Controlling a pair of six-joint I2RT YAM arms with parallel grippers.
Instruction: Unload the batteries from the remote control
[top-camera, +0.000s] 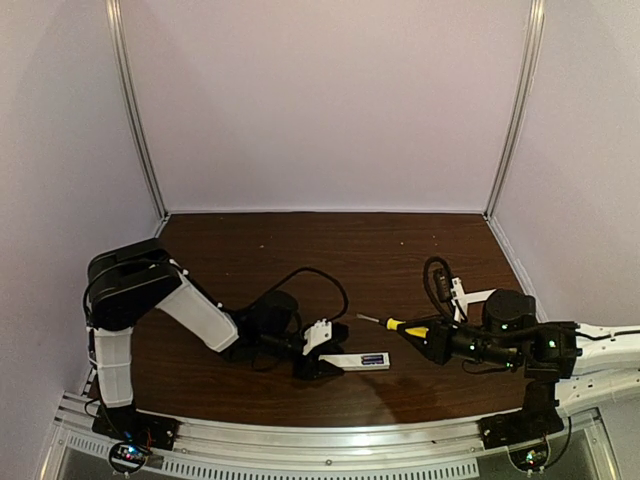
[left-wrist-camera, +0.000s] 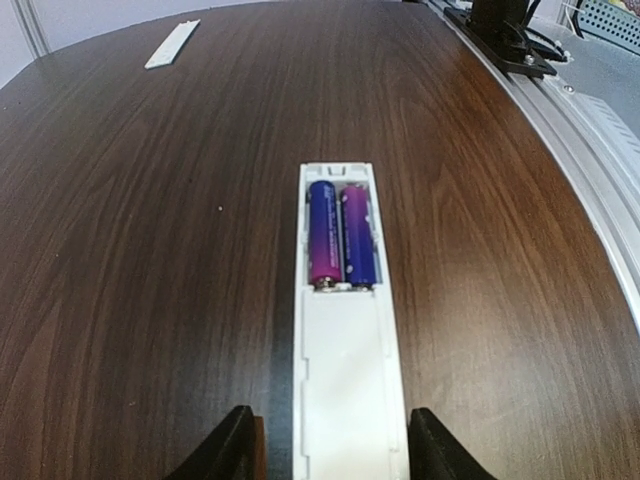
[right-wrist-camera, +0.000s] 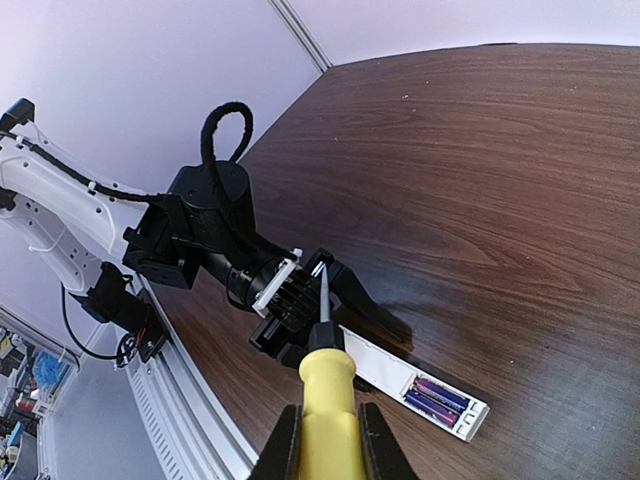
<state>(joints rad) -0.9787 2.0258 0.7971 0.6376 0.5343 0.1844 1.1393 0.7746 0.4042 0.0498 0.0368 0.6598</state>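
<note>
The white remote control (top-camera: 350, 361) lies flat on the dark wood table, its back compartment uncovered. Two purple-blue batteries (left-wrist-camera: 342, 235) sit side by side in it; they also show in the top view (top-camera: 375, 358) and the right wrist view (right-wrist-camera: 438, 398). My left gripper (left-wrist-camera: 332, 445) is open and straddles the remote's near end (left-wrist-camera: 345, 390), with a gap on the left side. My right gripper (right-wrist-camera: 325, 440) is shut on the yellow-handled screwdriver (right-wrist-camera: 328, 400). It holds the screwdriver above the table, right of the remote, with the tip pointing towards the left gripper.
The flat white cover strip (left-wrist-camera: 172, 45) lies apart on the table, near the right arm in the top view (top-camera: 478, 296). A metal rail (top-camera: 330, 450) runs along the near edge. Pale walls close in the back and both sides.
</note>
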